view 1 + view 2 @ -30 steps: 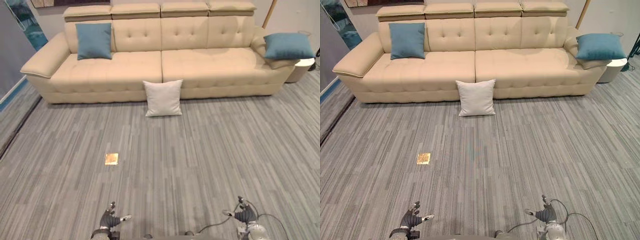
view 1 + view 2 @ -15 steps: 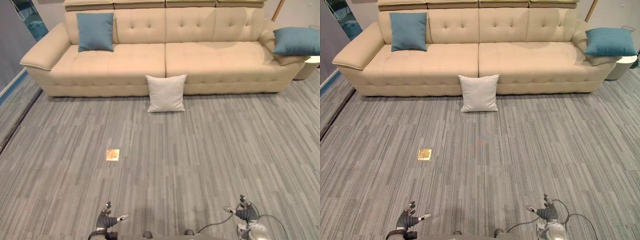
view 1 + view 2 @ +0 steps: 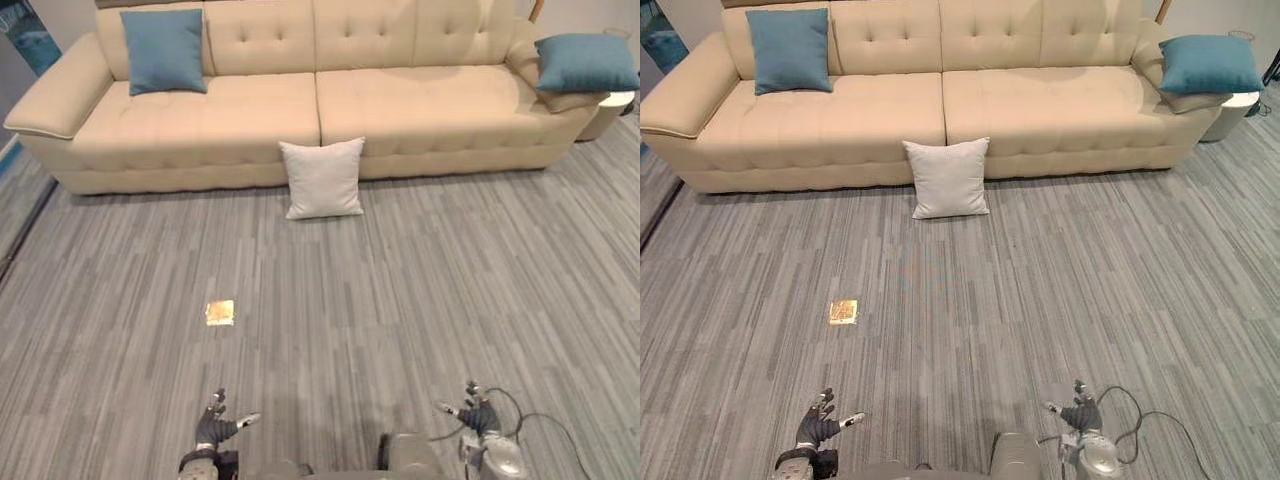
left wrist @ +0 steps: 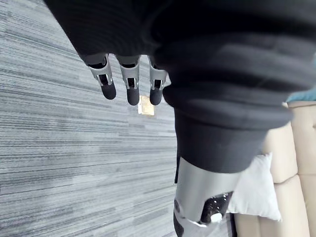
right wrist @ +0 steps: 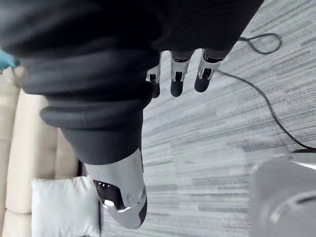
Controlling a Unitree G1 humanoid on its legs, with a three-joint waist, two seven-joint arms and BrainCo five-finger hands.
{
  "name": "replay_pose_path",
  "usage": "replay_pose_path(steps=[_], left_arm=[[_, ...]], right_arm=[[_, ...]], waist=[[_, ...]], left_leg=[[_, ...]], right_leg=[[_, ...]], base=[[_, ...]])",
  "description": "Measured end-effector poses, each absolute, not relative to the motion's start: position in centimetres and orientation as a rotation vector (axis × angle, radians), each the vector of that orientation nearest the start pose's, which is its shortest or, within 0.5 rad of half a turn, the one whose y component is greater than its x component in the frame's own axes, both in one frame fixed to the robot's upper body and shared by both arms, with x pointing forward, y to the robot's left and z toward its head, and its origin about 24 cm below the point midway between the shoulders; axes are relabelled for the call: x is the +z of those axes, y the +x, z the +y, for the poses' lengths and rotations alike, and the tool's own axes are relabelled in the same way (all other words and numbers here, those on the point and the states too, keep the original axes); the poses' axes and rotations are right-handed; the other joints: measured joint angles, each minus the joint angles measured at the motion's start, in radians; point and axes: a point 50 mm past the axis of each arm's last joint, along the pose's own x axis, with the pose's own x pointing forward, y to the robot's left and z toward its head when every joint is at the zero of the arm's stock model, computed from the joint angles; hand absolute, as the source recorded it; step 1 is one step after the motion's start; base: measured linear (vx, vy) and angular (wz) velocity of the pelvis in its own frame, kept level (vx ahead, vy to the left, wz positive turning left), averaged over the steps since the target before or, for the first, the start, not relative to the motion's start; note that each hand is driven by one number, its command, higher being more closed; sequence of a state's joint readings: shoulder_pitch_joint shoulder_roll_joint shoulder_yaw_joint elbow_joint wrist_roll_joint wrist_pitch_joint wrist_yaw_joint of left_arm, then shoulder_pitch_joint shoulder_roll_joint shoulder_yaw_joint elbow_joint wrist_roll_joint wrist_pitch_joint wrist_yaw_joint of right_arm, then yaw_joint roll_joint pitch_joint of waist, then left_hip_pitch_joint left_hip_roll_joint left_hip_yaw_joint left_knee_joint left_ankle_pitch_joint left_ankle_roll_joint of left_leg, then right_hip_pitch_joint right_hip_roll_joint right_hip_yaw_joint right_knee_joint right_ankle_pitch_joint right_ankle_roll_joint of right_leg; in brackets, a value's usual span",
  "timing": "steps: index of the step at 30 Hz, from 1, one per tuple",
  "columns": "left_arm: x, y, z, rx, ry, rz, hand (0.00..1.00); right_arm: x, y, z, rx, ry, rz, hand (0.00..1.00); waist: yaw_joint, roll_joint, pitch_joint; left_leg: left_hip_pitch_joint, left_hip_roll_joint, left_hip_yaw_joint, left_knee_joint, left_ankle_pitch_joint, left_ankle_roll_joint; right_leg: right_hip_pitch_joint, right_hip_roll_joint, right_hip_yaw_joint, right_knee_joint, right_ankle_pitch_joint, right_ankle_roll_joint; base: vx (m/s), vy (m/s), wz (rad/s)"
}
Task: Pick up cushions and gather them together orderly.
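White cushion (image 3: 322, 178) stands on the carpet (image 3: 420, 290), leaning against the sofa's (image 3: 400, 110) front edge. One blue cushion (image 3: 163, 51) leans on the left backrest, and another blue cushion (image 3: 585, 62) lies on the right armrest. A wide stretch of carpet separates them from the left hand (image 3: 214, 430) and right hand (image 3: 474, 418), both with fingers loosely spread, holding nothing.

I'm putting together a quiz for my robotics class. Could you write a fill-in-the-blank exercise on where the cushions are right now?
1. The white cushion stands on the ____, leaning against the sofa.
2. The left cushion and the right cushion are both ____ in colour.
3. The right cushion lies on the sofa's ____.
4. The left hand and the right hand hold ____.

Missing words: floor; blue; armrest; nothing.
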State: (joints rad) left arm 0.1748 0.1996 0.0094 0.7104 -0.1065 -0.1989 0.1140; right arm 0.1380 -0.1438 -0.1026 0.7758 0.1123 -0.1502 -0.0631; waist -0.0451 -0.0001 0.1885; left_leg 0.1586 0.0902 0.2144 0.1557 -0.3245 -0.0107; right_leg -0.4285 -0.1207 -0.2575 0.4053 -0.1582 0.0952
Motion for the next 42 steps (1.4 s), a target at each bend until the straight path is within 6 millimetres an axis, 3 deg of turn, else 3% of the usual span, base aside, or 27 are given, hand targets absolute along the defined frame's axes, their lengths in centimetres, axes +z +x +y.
replay_pose_path(steps=[2,3,4,6,8,9,11,13,15,16,17,18,19,20,23,25,26,27,29,32,33,35,36,37,39,40,42], left_arm=[[-11.2,14.3,22.8,0.248,0.128,0.667,0.0],[-11.5,14.3,22.5,0.245,0.12,0.676,0.0],[-11.6,14.2,22.2,0.244,0.113,0.683,0.0],[-12.1,13.8,21.7,0.234,0.102,0.708,0.0],[-12.5,13.6,21.0,0.232,0.083,0.726,0.0],[-12.6,13.3,20.8,0.233,0.076,0.731,0.0],[-12.6,13.3,20.8,0.235,0.074,0.731,0.0],[-12.5,13.3,20.8,0.236,0.074,0.726,0.0],[-12.4,13.4,20.8,0.235,0.072,0.721,0.0],[-12.5,13.3,20.6,0.235,0.068,0.724,0.0],[-12.5,13.3,20.6,0.234,0.067,0.724,0.0],[-12.6,12.9,20.5,0.238,0.06,0.732,0.0],[-12.7,12.6,20.7,0.247,0.061,0.742,0.0],[-12.6,12.9,20.9,0.254,0.066,0.732,0.0],[-12.3,13.6,20.8,0.25,0.059,0.71,0.0],[-12.5,13.3,21.1,0.255,0.068,0.724,0.0],[-12.6,13.1,21.2,0.249,0.079,0.737,0.0],[-12.8,12.8,21.3,0.248,0.085,0.751,0.0],[-13.0,12.4,21.2,0.251,0.088,0.766,0.0],[-12.9,12.6,21.4,0.261,0.096,0.762,0.0],[-12.8,12.8,21.4,0.261,0.097,0.759,0.0],[-12.8,12.6,21.7,0.258,0.107,0.764,0.0],[-13.1,12.3,21.6,0.251,0.111,0.781,0.0],[-13.5,12.2,20.7,0.244,0.089,0.799,0.0],[-13.5,12.2,20.4,0.234,0.09,0.799,0.0],[-13.5,12.4,20.2,0.23,0.084,0.795,0.0],[-13.5,12.5,19.7,0.23,0.064,0.794,0.0]], right_arm=[[-12.2,13.3,-23.0,-0.297,-0.036,0.747,0.0],[-12.2,13.3,-23.0,-0.295,-0.037,0.747,0.0],[-12.2,13.3,-23.0,-0.295,-0.038,0.746,0.0],[-11.9,14.2,-23.0,-0.288,-0.04,0.721,0.0],[-11.5,14.5,-23.6,-0.288,-0.059,0.708,0.0],[-11.4,14.6,-23.9,-0.291,-0.068,0.704,0.0],[-11.3,14.8,-23.9,-0.295,-0.065,0.694,0.0],[-11.1,15.2,-23.9,-0.299,-0.058,0.674,0.0],[-10.7,16.0,-23.9,-0.302,-0.056,0.647,0.0],[-10.5,16.4,-23.9,-0.312,-0.055,0.635,0.0],[-10.5,16.4,-24.0,-0.314,-0.056,0.634,0.0],[-10.6,16.1,-24.2,-0.321,-0.064,0.64,0.0],[-11.0,16.1,-23.4,-0.312,-0.048,0.654,0.0],[-11.0,16.1,-23.0,-0.304,-0.04,0.654,0.0],[-11.1,15.9,-23.2,-0.307,-0.052,0.658,0.0],[-11.4,15.7,-22.8,-0.297,-0.048,0.673,0.0],[-11.5,15.6,-22.4,-0.287,-0.042,0.678,0.0],[-11.7,15.4,-22.1,-0.266,-0.05,0.691,0.0],[-11.9,15.2,-21.6,-0.239,-0.061,0.703,0.0],[-11.8,15.5,-21.0,-0.192,-0.092,0.698,0.0],[-11.8,15.6,-21.1,-0.194,-0.096,0.695,0.0],[-11.9,14.9,-21.5,-0.203,-0.102,0.709,0.0],[-12.4,13.4,-22.0,-0.219,-0.109,0.749,0.0],[-12.4,13.3,-22.7,-0.229,-0.127,0.763,0.0],[-12.1,13.6,-22.9,-0.241,-0.122,0.742,0.0],[-11.9,13.7,-23.0,-0.242,-0.122,0.733,0.0],[-11.8,13.7,-22.7,-0.236,-0.119,0.725,0.0]], waist=[[-0.02,-0.006,0.004],[-0.036,-0.002,0.005],[-0.043,0.0,0.005],[-0.048,0.018,0.012],[-0.041,0.047,0.031],[-0.017,0.054,0.047],[0.004,0.045,0.053],[0.014,0.03,0.06],[0.035,0.025,0.068],[0.046,0.019,0.072],[0.048,0.019,0.072],[0.064,0.039,0.068],[0.074,0.02,0.066],[0.069,-0.003,0.058],[0.061,-0.025,0.057],[0.059,-0.039,0.055],[0.055,-0.045,0.055],[0.053,-0.043,0.056],[0.044,-0.038,0.054],[0.024,-0.022,0.056],[0.01,-0.022,0.057],[0.002,-0.038,0.048],[0.003,-0.054,0.041],[0.008,-0.009,0.033],[0.0,0.011,0.025],[0.0,0.022,0.031],[0.009,0.031,0.037]], left_leg=[[0.068,0.007,-0.021,-0.057,-0.009,-0.034],[0.095,0.021,-0.039,-0.047,-0.025,-0.062],[0.098,0.034,-0.05,-0.029,-0.025,-0.077],[0.042,0.064,-0.059,0.171,0.036,-0.165],[-0.073,0.11,-0.057,0.495,0.237,-0.173],[-0.175,0.178,-0.03,0.753,0.227,-0.145],[-0.262,0.199,0.005,0.882,0.166,-0.092],[-0.393,0.191,0.06,0.861,0.139,-0.054],[-0.5,0.163,0.087,0.712,0.132,-0.042],[-0.533,0.102,0.074,0.447,0.151,-0.063],[-0.532,0.094,0.071,0.406,0.157,-0.066],[-0.527,0.046,0.023,0.1,0.314,-0.071],[-0.506,0.023,0.013,0.113,0.392,0.024],[-0.514,0.006,0.017,0.121,0.364,0.016],[-0.512,-0.025,0.025,0.252,0.24,0.071],[-0.433,-0.048,0.048,0.273,0.158,0.083],[-0.364,-0.067,0.05,0.268,0.115,0.092],[-0.286,-0.076,0.052,0.247,0.086,0.095],[-0.187,-0.075,0.055,0.191,0.066,0.089],[-0.07,-0.052,0.053,0.114,0.068,0.086],[-0.044,-0.043,0.045,0.098,0.066,0.082],[0.002,-0.047,0.031,0.078,0.048,0.018],[0.035,-0.056,0.006,0.082,0.02,-0.026],[0.039,-0.012,-0.014,0.108,0.015,-0.056],[-0.015,0.022,-0.048,0.258,0.034,-0.09],[-0.071,0.055,-0.061,0.4,0.062,-0.131],[-0.187,0.138,-0.074,0.69,0.107,-0.143]], right_leg=[[-0.028,0.011,-0.002,-0.116,0.093,-0.014],[-0.033,0.014,0.025,-0.063,0.186,-0.068],[-0.04,0.013,0.024,-0.01,0.199,-0.11],[-0.036,0.002,0.003,0.128,0.065,-0.122],[0.08,0.015,-0.015,0.078,0.01,-0.128],[0.209,0.046,-0.013,-0.013,0.006,-0.133],[0.332,0.054,-0.009,-0.096,0.002,-0.138],[0.465,0.05,-0.005,-0.212,-0.001,-0.133],[0.534,0.045,0.013,-0.281,-0.016,-0.109],[0.583,0.031,0.017,-0.307,-0.031,-0.084],[0.587,0.03,0.018,-0.31,-0.035,-0.078],[0.646,0.038,0.037,-0.337,-0.078,-0.033],[0.68,0.02,0.06,-0.34,-0.097,-0.02],[0.679,0.004,0.063,-0.337,-0.091,-0.029],[0.614,-0.059,0.119,-0.105,-0.074,-0.007],[0.504,-0.114,0.177,0.237,0.003,0.126],[0.411,-0.145,0.201,0.475,0.038,0.148],[0.339,-0.162,0.188,0.634,-0.006,0.081],[0.265,-0.158,0.142,0.675,-0.055,0.016],[0.142,-0.071,0.06,0.374,-0.115,-0.032],[0.11,-0.032,0.061,0.193,-0.092,-0.039],[0.113,0.019,0.089,-0.117,0.083,-0.046],[0.114,0.029,0.134,-0.122,0.256,-0.111],[0.103,0.047,0.12,-0.052,0.211,-0.121],[0.125,0.058,0.091,-0.034,0.132,-0.128],[0.162,0.073,0.078,-0.047,0.108,-0.134],[0.259,0.108,0.063,-0.098,0.086,-0.148]], base=[[0.59,-0.117,0.53],[0.63,-0.158,0.64],[0.61,-0.203,0.5],[0.7,-0.282,0.23],[0.74,-0.278,0.08],[0.65,-0.204,-0.09],[0.54,-0.122,-0.13],[0.59,-0.052,-0.09],[0.56,0.05,-0.3],[0.53,0.128,-0.27],[0.65,0.224,-0.44],[0.57,0.233,-0.46],[0.56,0.237,-0.33],[0.56,0.205,0.05],[0.51,0.205,0.11],[0.52,0.204,-0.14],[0.52,0.14,-0.1],[0.53,0.112,-0.08],[0.49,0.05,-0.05],[0.53,-0.045,0.16],[0.59,-0.143,0.49],[0.55,-0.155,0.56],[0.49,-0.142,0.31],[0.48,-0.168,0.32],[0.4,-0.17,0.28],[0.5,-0.251,0.34],[0.42,-0.206,0.09]])
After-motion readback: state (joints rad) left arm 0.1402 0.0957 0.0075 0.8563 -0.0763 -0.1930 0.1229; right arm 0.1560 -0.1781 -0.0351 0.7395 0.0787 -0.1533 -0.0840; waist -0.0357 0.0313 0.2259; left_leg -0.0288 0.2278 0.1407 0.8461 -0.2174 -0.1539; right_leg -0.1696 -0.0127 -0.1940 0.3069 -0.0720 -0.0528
